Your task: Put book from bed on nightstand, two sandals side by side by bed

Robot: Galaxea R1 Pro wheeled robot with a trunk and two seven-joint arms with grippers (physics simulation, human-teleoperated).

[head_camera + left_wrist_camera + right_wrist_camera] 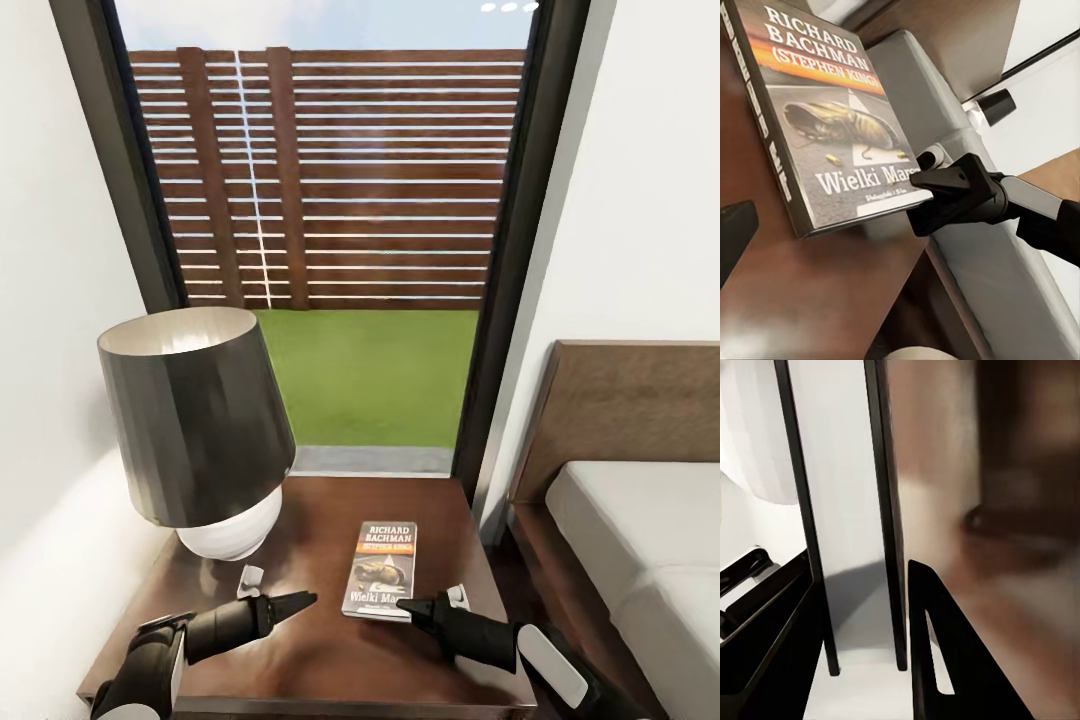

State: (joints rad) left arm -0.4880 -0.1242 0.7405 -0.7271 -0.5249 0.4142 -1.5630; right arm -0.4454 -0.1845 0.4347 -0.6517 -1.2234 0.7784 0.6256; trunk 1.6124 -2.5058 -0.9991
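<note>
The book [381, 568] is held, cover up, above the dark brown nightstand [310, 655], right of its middle. In the left wrist view the book [825, 112] shows its "RICHARD BACHMAN" title and its orange band. My right gripper [408, 606] is at the book's near right corner, its fingertip [937, 180] touching the cover's edge. Its fingers [945, 660] stand apart with the book between them. My left gripper [300, 602] hovers low over the nightstand, left of the book, and holds nothing. The bed [640, 540] is to the right. The two sandals are out of view.
A lamp [195, 420] with a dark shade and a white base fills the nightstand's back left. Behind it is a tall black-framed window [370, 250] onto grass and a wooden fence. A white wall stands close on the left, and a narrow gap separates nightstand and bed.
</note>
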